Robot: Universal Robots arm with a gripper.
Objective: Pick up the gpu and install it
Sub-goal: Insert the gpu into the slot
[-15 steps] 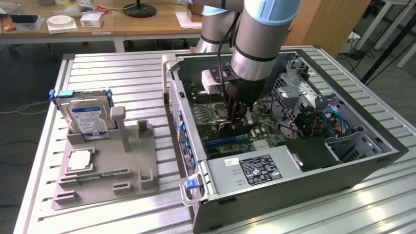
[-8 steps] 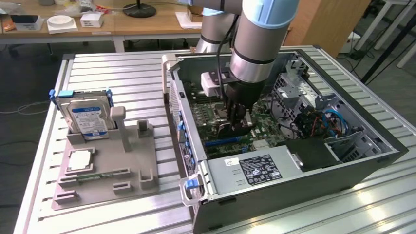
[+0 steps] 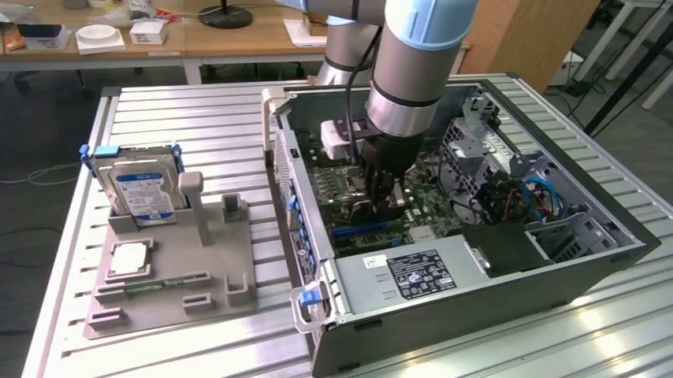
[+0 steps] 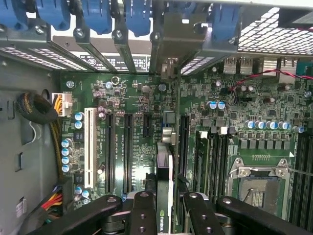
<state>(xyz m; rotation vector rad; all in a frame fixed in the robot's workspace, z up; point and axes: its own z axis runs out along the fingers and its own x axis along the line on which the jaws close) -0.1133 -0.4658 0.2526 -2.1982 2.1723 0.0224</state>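
1. Slotted metal table [image 3: 179, 118] carries an open PC case [image 3: 474, 283]. A grey fixture [image 3: 169, 276] sits beside it on the exterior view's left.
2. The arm reaches down into the case, with the gripper [image 3: 379, 201] low over the motherboard [image 4: 137, 98].
3. The jaws are mostly closed, pinching the gpu [image 4: 164, 166] between the fingers [image 4: 144, 210].
4. The gpu is held edge-on in the wrist view, over the expansion slots and between the long black ones. Whether its lower edge touches a slot can't be told.
5. Handling, as a judgement:
   - The card is probably light, thin and stiff.
   - It is fragile at the chips and the contact edge.
   - Its smooth faces could slip or tilt in a narrow pinch.
6. Best hold, as a judgement: grip both flat faces near the top edge at mid-length. Keep clear of the contact edge and keep the card upright.
7. Count:
   - one gpu, one arm and one gripper
   - one case
   - one white slot [image 4: 88, 147]
   - one empty CPU socket [image 4: 259, 188]
8. On the fixture: one hard drive [image 3: 142, 193], one memory stick [image 3: 158, 285] and one square chip [image 3: 128, 260].
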